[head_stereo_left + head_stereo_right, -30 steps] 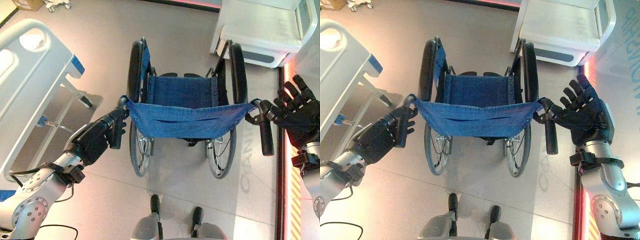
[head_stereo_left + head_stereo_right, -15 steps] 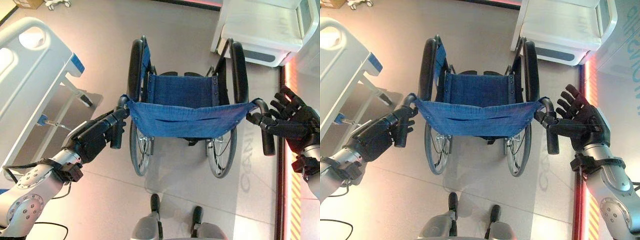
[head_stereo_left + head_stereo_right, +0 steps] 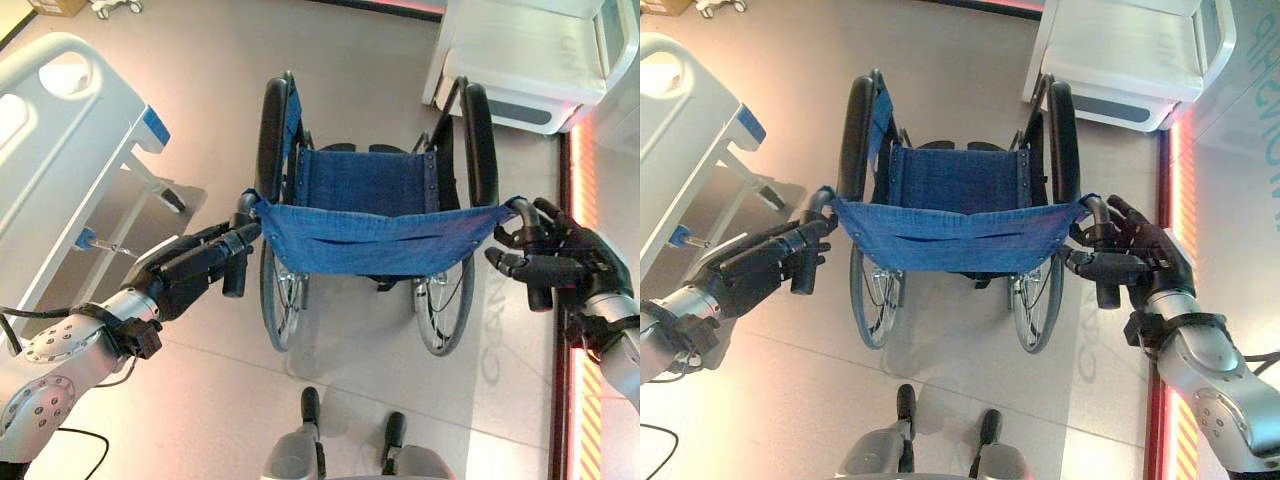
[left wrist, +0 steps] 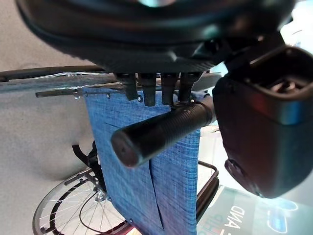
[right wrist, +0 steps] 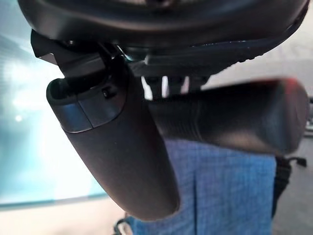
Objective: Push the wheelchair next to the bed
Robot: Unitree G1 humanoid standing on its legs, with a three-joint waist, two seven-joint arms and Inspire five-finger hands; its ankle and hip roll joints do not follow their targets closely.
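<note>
Left hand (image 3: pixel 190 270) is open at the wheelchair's (image 3: pixel 375 215) left push handle (image 3: pixel 236 272) at 9 o'clock. Right hand (image 3: pixel 560 268) is open around the right push handle (image 3: pixel 537 295) at 3 o'clock. Wheelchair sits in the middle; bed (image 3: pixel 60 150) at 10 o'clock.

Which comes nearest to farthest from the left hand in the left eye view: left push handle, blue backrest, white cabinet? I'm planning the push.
1. Left push handle: at the left hand.
2. Blue backrest: just to the hand's right.
3. White cabinet: far right corner, beyond the wheelchair.
</note>
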